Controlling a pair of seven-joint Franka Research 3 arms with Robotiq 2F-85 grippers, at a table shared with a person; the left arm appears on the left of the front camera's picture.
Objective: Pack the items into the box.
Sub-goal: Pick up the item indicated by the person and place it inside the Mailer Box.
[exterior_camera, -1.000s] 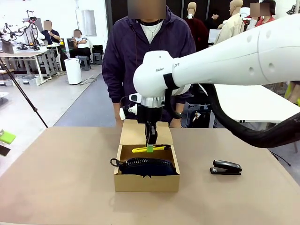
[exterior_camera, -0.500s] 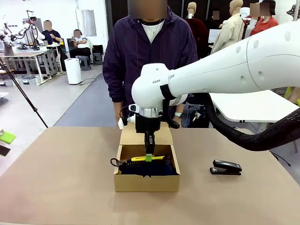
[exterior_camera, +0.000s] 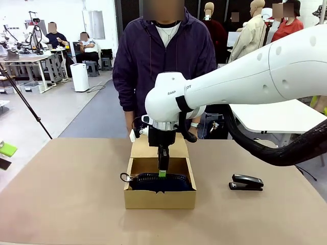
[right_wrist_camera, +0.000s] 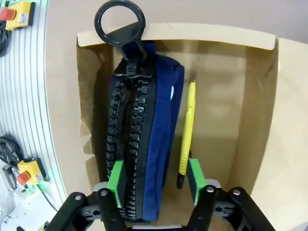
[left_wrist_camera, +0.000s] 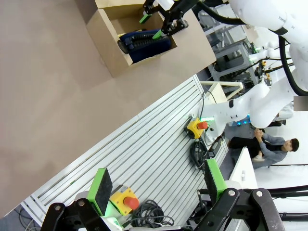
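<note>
The brown cardboard box (exterior_camera: 160,199) sits open at the table's middle, its flap up at the far side. Inside lies the navy zippered pouch (right_wrist_camera: 144,130), its ring loop over the box's wall. The yellow utility knife (right_wrist_camera: 186,125) lies flat on the box floor beside the pouch, free of both pads. My right gripper (right_wrist_camera: 155,177) hangs low in the box with its jaws apart, straddling the pouch's edge and the knife's end. The black stapler (exterior_camera: 246,181) rests on the table to the right of the box. My left gripper (left_wrist_camera: 159,183) is open and holds nothing.
A person stands at the far side, right behind the box flap. In the left wrist view the box (left_wrist_camera: 108,43) and pouch (left_wrist_camera: 144,43) show far off, beyond an aluminium rail plate (left_wrist_camera: 144,144) with emergency-stop buttons. Bare tabletop lies to the left of the box.
My right gripper came down into the box with the yellow knife and opened. The knife now lies on the box floor beside the pouch.
</note>
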